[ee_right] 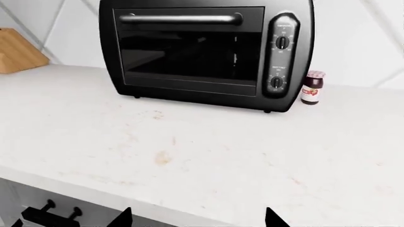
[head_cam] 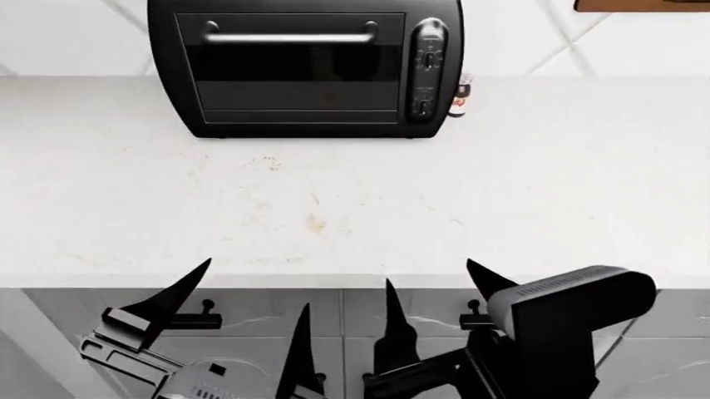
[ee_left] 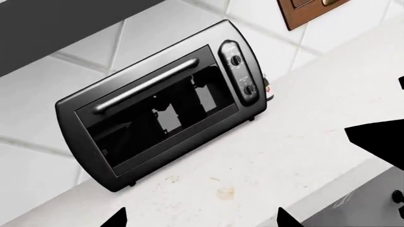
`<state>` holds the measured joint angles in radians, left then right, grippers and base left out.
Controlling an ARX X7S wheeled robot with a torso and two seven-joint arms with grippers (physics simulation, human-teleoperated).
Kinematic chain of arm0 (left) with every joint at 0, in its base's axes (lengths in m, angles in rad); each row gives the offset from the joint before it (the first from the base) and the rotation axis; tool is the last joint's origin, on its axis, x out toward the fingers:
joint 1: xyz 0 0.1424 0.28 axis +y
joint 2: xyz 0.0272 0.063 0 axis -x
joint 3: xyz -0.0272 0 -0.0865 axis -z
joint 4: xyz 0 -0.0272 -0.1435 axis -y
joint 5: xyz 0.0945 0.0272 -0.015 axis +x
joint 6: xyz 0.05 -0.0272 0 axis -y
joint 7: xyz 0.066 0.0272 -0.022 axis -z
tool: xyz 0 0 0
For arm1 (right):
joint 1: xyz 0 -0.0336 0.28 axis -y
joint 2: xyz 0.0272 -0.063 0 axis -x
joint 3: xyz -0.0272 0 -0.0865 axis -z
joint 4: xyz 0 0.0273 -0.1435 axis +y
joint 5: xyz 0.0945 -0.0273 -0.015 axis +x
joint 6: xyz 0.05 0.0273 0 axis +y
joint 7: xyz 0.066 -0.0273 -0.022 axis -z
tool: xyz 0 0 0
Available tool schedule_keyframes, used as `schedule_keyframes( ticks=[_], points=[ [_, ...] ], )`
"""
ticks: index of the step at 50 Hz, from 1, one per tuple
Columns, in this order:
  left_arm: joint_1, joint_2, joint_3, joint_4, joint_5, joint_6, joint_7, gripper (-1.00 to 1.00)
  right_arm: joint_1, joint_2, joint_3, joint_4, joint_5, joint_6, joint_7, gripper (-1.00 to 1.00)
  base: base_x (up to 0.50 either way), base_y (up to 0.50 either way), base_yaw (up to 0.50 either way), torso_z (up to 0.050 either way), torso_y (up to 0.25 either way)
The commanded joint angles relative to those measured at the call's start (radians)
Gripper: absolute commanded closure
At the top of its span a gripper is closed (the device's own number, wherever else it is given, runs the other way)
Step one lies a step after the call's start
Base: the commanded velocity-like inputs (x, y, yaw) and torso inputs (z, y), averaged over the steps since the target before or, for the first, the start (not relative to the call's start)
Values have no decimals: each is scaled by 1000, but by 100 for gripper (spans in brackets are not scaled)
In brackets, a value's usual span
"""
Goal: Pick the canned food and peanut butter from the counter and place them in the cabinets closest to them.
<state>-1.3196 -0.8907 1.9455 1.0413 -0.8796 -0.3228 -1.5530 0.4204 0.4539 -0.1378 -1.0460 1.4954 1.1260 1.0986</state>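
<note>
Neither the canned food nor the peanut butter shows in any view. The white speckled counter [head_cam: 500, 191] [ee_left: 284, 156] [ee_right: 252, 156] lies in front of me. In the head view my left gripper [head_cam: 258, 283] hangs at the counter's front edge, open, with nothing between its fingers. To its right at the same edge is my right gripper [head_cam: 428, 273], also open and holding nothing. Each wrist view shows two dark fingertips set wide apart, left gripper [ee_left: 200, 218], right gripper [ee_right: 198, 218].
A black toaster oven [head_cam: 299, 66] [ee_left: 164, 104] [ee_right: 202, 52] stands at the back of the counter by the tiled wall. A small dark bottle with a red-white label [ee_right: 311, 87] [head_cam: 461, 91] sits beside its right end. A wooden block [ee_right: 19, 52] stands far left. Dark cabinet handles [head_cam: 211, 314] are under the edge.
</note>
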Motion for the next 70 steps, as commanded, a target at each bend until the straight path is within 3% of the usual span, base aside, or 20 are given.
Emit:
schedule_keyframes(
  ticks=[1, 5, 8, 12, 19, 26, 41, 70],
  points=[
    [3, 2, -2, -2, 0, -1, 1, -100, -18, 118, -142, -1, -119, -171, -34, -100, 0, 0, 0, 0, 0],
    [7, 2, -5, -3, 1, -2, 3, -100, -11, 234, -318, -1, -212, -364, -21, -100, 0, 0, 0, 0, 0],
    [7, -2, -6, -2, 1, -2, 5, -100, 68, 369, -614, -1, -322, -601, 29, -100, 0, 0, 0, 0, 0],
    [7, -1, -9, -5, -2, -3, 9, -100, 303, 485, -1065, -1, -429, -873, 140, -100, 0, 0, 0, 0, 0],
    [4, -2, -9, -5, -2, -2, 11, -100, 677, 496, -1570, -1, -500, -1105, 326, -100, 0, 0, 0, 0, 0],
    [2, -5, -8, -5, -1, 0, 14, -100, 923, 439, -1899, -1, -564, -1261, 463, -100, 0, 0, 0, 0, 0],
    [5, -2, -5, -7, 3, 0, 11, -100, 962, 472, -1937, 0, -605, -1335, 468, -100, 0, -17, 0, 0, 0],
    [18, 1, -18, -7, 0, -11, 12, -100, 983, 465, -1980, 2, -603, -1374, 461, -100, 1, -500, 0, 0, 0]
  ],
)
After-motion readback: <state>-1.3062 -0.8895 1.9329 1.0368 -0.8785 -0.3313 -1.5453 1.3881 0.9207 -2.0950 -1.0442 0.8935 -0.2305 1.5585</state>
